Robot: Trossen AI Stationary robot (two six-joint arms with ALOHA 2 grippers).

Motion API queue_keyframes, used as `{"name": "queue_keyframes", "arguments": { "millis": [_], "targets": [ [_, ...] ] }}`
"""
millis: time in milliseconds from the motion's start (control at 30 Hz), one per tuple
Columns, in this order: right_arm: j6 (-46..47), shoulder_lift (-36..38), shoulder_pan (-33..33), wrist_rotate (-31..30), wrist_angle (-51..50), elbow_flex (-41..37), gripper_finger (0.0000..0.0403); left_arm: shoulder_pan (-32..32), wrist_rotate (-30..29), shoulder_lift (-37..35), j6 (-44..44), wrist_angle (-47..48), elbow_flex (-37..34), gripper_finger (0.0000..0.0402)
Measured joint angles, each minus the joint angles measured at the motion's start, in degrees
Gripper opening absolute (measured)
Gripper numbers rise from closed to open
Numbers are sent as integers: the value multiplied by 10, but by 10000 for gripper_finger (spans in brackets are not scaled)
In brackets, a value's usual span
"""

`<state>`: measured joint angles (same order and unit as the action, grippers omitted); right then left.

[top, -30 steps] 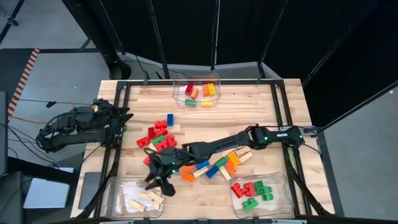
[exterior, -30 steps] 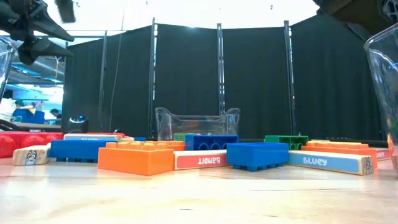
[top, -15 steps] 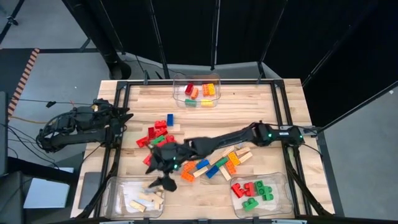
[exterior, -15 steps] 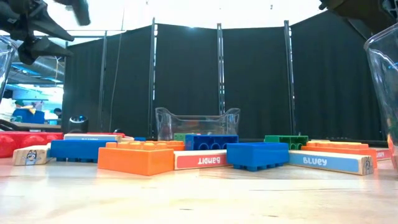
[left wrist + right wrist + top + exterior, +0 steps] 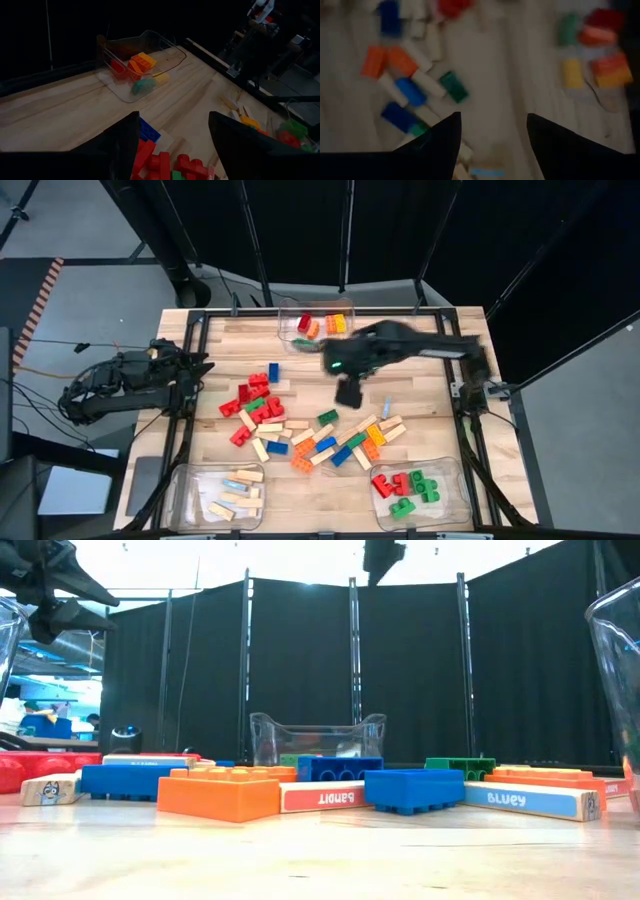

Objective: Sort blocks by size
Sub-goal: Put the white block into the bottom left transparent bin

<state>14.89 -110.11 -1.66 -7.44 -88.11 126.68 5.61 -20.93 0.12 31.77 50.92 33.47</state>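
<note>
At the far left edge of the wooden surface (image 5: 420,350) the left gripper (image 5: 200,365) waits with its fingers spread and empty, while the blocks (image 5: 300,435) lie scattered mid-surface, with some already in three clear bins (image 5: 190,480) at the near left, near right and far edge. The right gripper (image 5: 348,392) hangs above bare wood between the pile and the far bin, fingers parted and grasping nothing, so it appears to be between picks; the next move calls for dropping onto one loose block. Only the right wrist view shows that empty gap, over bare wood, while the low view shows just block sides.

Red, green, blue, yellow and orange studded plastic blocks (image 5: 262,406) and pale tan wooden bars (image 5: 268,427) lie on the light wood-grain table (image 5: 420,350).
</note>
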Motion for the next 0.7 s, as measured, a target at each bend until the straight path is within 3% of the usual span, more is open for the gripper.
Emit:
{"name": "queue_keyframes", "arguments": {
  "millis": [133, 233, 333, 467, 700],
  "targets": [
    [162, 111, 1, -139, -22, -143, 236, 0, 0, 0, 0, 0, 0, 245],
    [332, 203, 4, -163, 48, -300, 232, 0, -1, 0, 0, 1, 0, 245],
    [479, 278, 3, -139, 73, -425, 231, 0, -1, 0, 0, 0, 0, 245],
    [648, 311, -7, -125, 114, -564, 232, 0, -1, 0, 0, 0, 0, 245],
    [731, 277, -18, -48, 283, -690, 232, 0, -1, 0, 0, 0, 0, 245]
  ]
}}
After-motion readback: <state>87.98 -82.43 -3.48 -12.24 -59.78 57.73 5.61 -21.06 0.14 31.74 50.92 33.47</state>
